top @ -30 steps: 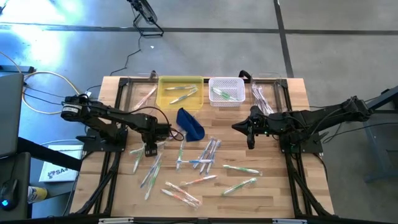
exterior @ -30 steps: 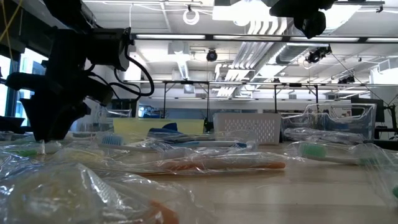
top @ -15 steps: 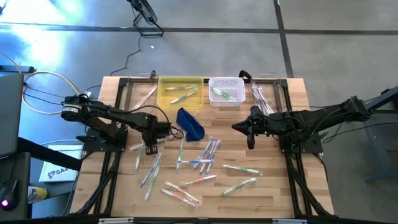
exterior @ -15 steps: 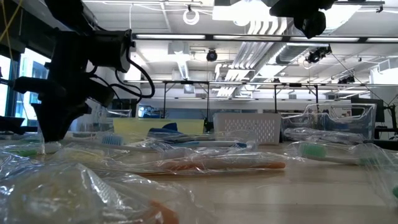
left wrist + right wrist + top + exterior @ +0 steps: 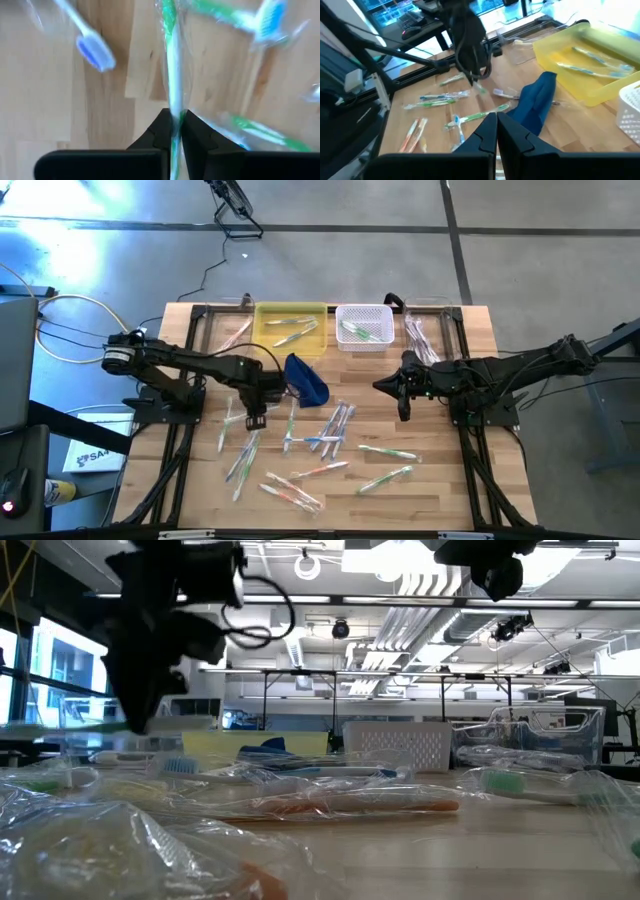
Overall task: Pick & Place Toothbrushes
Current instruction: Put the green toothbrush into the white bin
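Toothbrushes (image 5: 318, 442) lie scattered on the table (image 5: 440, 480) below the dark blue pouch (image 5: 306, 378), roughly fifteen, long axes mixed. High view: yellow tray (image 5: 290, 327) holds about two, white basket (image 5: 363, 326) about two. Left gripper (image 5: 256, 420), just left of the pouch, pinches a green-and-white toothbrush (image 5: 226, 426), axis roughly left to right across the table. Right gripper (image 5: 403, 412), right of the pouch, jaws together, empty. Left wrist view: held toothbrush (image 5: 173, 75) runs straight out between the clamped fingers (image 5: 162, 130).
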`<action>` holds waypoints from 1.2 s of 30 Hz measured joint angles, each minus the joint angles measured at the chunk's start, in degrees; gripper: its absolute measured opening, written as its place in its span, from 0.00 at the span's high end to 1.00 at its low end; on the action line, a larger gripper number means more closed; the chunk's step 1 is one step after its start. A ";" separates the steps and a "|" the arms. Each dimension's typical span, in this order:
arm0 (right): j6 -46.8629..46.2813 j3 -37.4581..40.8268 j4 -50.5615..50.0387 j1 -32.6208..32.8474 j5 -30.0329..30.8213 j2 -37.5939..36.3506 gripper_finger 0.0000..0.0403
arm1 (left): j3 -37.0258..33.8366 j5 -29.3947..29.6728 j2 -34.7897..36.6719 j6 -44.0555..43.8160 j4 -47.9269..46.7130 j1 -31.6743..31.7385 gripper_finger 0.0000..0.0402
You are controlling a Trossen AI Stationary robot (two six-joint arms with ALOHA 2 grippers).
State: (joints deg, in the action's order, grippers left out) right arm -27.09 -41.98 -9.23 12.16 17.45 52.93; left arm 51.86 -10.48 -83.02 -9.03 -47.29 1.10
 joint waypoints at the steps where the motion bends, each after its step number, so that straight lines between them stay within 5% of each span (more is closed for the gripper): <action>1: 0.00 0.00 0.00 0.00 -0.51 -0.02 0.99 | 1.40 0.13 0.00 0.15 -0.57 0.00 0.96; 10: 0.00 0.04 1.15 -0.01 -12.50 -2.08 0.99 | 18.94 2.76 0.06 6.12 -0.53 0.15 0.96; 20: 0.33 0.00 3.16 0.00 -11.31 -5.53 0.99 | 36.29 4.00 0.13 17.62 3.91 7.43 0.96; 30: 3.39 0.02 6.43 -0.51 -8.21 -5.35 0.99 | 39.01 -4.91 -0.40 21.23 30.23 12.13 0.96; 36: 6.61 0.02 9.99 -0.70 -4.26 -5.38 0.99 | 38.95 -6.14 -0.52 21.01 38.08 12.41 0.96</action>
State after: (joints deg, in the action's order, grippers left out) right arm -20.48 -41.95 0.76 11.46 13.19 47.55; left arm 90.80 -16.62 -83.55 11.99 -9.21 13.52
